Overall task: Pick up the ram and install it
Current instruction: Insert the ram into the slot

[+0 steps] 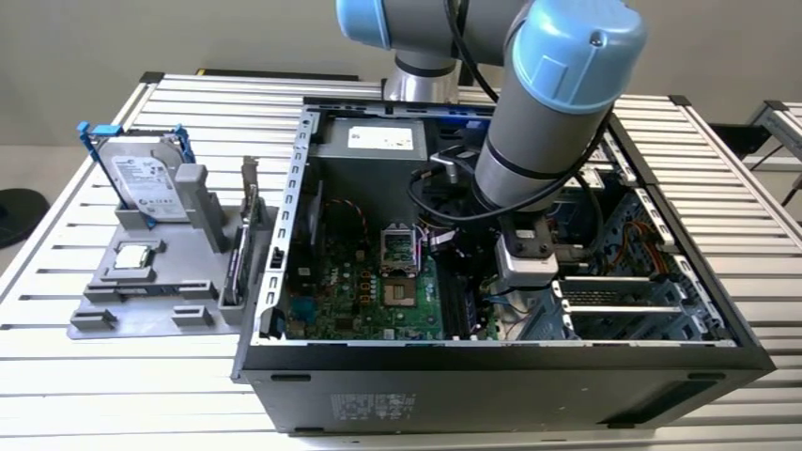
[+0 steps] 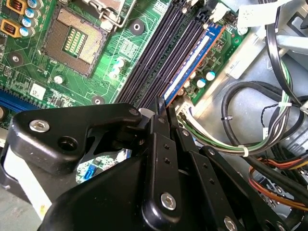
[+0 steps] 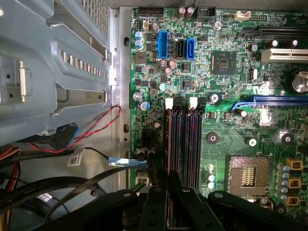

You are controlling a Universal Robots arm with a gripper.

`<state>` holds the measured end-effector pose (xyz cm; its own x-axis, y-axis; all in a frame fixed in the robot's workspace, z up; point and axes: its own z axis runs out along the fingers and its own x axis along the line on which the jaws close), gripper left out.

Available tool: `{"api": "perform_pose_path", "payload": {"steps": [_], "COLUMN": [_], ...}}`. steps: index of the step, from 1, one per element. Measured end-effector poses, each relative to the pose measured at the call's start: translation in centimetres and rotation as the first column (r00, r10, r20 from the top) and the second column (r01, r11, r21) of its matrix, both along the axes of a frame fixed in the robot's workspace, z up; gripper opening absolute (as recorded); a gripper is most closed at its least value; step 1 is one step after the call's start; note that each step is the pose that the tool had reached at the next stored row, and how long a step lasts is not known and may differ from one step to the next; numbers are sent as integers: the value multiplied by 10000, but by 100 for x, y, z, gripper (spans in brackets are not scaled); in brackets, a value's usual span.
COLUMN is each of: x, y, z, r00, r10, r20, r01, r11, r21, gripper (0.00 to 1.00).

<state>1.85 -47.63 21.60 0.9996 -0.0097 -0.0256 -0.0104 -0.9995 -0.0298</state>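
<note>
Ram (image 2: 192,60) dark blue w/ pale strip. Motherboard (image 3: 231,139) green; slots (image 3: 185,139) black. Gripper (image 2: 161,108) black. Arm (image 1: 551,113) grey, light-blue joints. Case (image 1: 501,385) black. Far-left hard drive (image 1: 145,183) silver, blue rails.

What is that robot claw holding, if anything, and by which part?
The gripper appears to pinch the ram at one end of its upper edge, while the stick stands edge-up on the motherboard.

Ram (image 2: 192,60): thin dark-blue stick, standing on edge in outermost motherboard slot, parallel to neighbouring slots.
</note>
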Motion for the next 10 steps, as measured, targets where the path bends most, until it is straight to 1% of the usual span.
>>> {"api": "perform_pose_path", "payload": {"steps": [6, 10], "x": [0, 0], "y": [2, 13], "z": [1, 3], "r00": [10000, 10000], "r10": [0, 0], "r20": [0, 0], "r01": [0, 0], "r11": [10000, 10000], "r21": [-57, -95], "gripper": [0, 0]}}
